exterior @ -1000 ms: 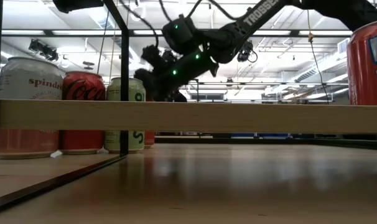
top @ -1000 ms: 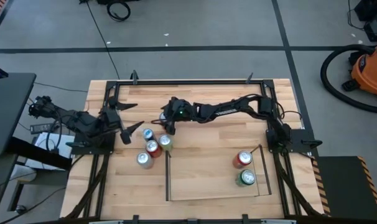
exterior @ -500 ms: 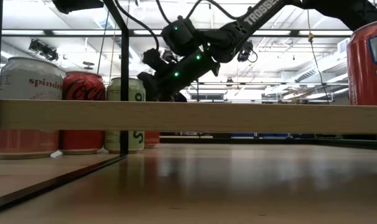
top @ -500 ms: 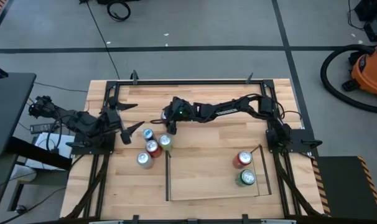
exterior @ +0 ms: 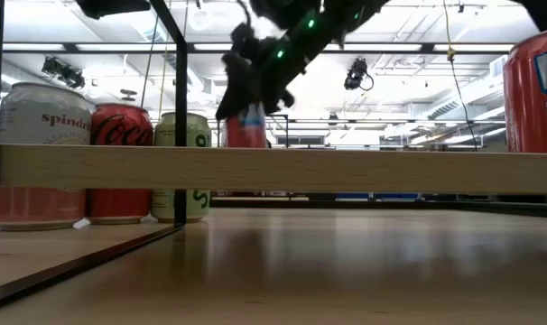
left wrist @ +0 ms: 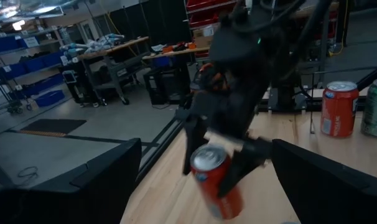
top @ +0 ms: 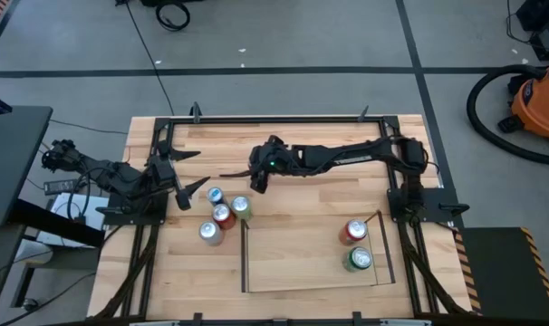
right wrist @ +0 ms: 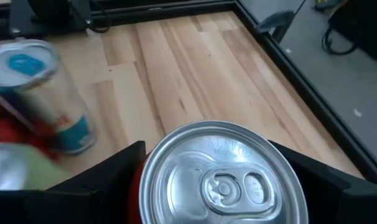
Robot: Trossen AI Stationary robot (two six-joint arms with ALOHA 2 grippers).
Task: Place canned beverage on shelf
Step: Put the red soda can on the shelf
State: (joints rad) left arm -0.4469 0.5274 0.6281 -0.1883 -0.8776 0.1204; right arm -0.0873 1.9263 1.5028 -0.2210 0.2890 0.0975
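My right gripper (top: 256, 174) is shut on a red can (left wrist: 216, 180) above the table's middle, behind a cluster of cans: blue (top: 215, 195), red (top: 223, 215), green (top: 241, 206) and silver (top: 209, 233), all upright on the tabletop. The held can also shows in the low view (exterior: 246, 126) and, by its top, in the right wrist view (right wrist: 223, 180). The shelf (top: 302, 258), a light-wood panel with dark rods, lies at the near right and bears a red can (top: 352, 232) and a green can (top: 357, 260). My left gripper (top: 191, 188) waits open at the table's left. My right gripper pinches the red can's side wall (left wrist: 204, 171) between its two fingers (left wrist: 251, 155), one on each side of its upper half. The fingers reach in from the table's right side. The can is lifted clear of the table and tilted, top end up.
A black frame (top: 274, 119) runs around the tabletop, with uprights at the corners. Bare wood lies between the can cluster and the shelf's two cans. An orange vacuum (top: 537, 100) stands on the floor beyond the table's right.
My right gripper has risen and drawn back toward the table's right edge with the red can. The can, which stood on the table behind the cluster, now hangs clear of it and tilted.
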